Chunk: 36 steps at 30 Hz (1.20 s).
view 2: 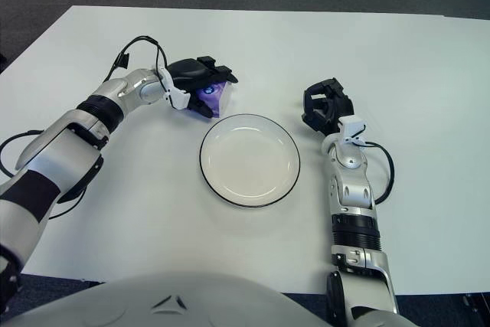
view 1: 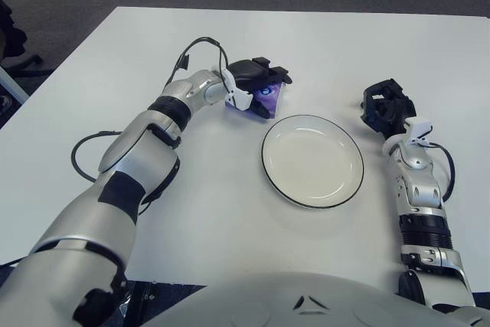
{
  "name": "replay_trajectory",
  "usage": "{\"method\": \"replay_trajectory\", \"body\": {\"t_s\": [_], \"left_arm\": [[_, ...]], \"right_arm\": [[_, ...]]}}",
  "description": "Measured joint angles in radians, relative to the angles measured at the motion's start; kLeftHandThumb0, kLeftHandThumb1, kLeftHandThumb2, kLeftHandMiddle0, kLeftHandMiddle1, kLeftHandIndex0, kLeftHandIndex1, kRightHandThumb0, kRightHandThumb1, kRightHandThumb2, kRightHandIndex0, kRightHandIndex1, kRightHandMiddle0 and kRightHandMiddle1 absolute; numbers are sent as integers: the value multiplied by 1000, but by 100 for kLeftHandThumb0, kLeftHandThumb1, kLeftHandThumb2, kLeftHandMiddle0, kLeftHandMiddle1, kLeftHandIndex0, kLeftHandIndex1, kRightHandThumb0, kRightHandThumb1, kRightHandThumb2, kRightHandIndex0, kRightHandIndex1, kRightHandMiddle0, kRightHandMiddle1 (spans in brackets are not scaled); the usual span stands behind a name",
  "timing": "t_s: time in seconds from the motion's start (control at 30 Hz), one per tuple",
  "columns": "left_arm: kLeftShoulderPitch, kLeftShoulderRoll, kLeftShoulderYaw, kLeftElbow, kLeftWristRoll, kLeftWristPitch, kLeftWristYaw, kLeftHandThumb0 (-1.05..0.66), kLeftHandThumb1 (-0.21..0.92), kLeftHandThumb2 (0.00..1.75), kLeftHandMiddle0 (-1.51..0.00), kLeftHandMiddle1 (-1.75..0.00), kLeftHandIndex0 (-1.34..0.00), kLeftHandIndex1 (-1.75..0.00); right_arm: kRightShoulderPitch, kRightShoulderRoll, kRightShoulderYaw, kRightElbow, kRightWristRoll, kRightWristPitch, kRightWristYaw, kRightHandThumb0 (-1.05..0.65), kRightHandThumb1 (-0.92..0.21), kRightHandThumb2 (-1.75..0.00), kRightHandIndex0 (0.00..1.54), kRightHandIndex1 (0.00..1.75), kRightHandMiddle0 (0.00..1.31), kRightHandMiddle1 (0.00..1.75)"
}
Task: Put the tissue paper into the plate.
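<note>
The left hand (view 1: 256,82) has its dark fingers (view 1: 269,76) closing around the purple tissue pack (view 1: 269,96), which is tilted, beyond the plate's far-left edge — close to it but not over it. The white plate (view 1: 312,160) with a dark rim sits on the white counter (view 1: 230,204), nothing between pack and plate. The right hand (view 1: 387,106) shows right of the plate, fingers curled — holding nothing.

Bare counter (view 1: 214,212) is lying open between the left hand (view 1: 256,86) — which is closing on the tissue pack (view 1: 269,97) — and the plate (view 1: 312,161) just beside it. The right hand (view 1: 387,106) is sitting beyond the plate's right rim — nothing is standing between.
</note>
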State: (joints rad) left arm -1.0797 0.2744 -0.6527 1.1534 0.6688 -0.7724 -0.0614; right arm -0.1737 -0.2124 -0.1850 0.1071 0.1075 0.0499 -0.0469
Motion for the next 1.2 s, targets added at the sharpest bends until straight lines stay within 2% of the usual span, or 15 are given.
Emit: {"method": "replay_trajectory", "body": {"t_s": [0.1,0.23,0.6,1.0,1.07,1.2], "left_arm": [[3,-2,15,20,-23,-20,0,-37,74,71,-50,-174,-35,-170],[8,-2,24,35,-32,-42,24,-38,68,82,-57,-175,-35,-174],[28,2,16,47,17,-78,220,-38,62,92,-61,-175,-38,-175],[41,43,-7,-7,153,-150,503,-39,59,95,-66,-175,-40,-175],[41,53,-7,-24,166,-166,538,-12,68,66,-68,-175,-50,-175],[41,67,-5,-65,187,-202,618,5,77,40,-69,-175,-56,-175]], "right_arm": [[0,1,-4,0,2,1,4,-37,-72,-79,86,175,32,175],[0,2,-8,-2,3,6,6,-37,-72,-78,86,175,32,175],[1,3,-14,-5,4,26,9,-37,-73,-77,86,175,32,175],[-1,4,-21,-8,7,31,14,-37,-73,-77,85,175,32,175],[-1,4,-23,-8,9,33,14,-37,-73,-77,85,175,32,175],[-1,4,-26,-8,20,36,14,-37,-73,-77,84,175,32,175]]}}
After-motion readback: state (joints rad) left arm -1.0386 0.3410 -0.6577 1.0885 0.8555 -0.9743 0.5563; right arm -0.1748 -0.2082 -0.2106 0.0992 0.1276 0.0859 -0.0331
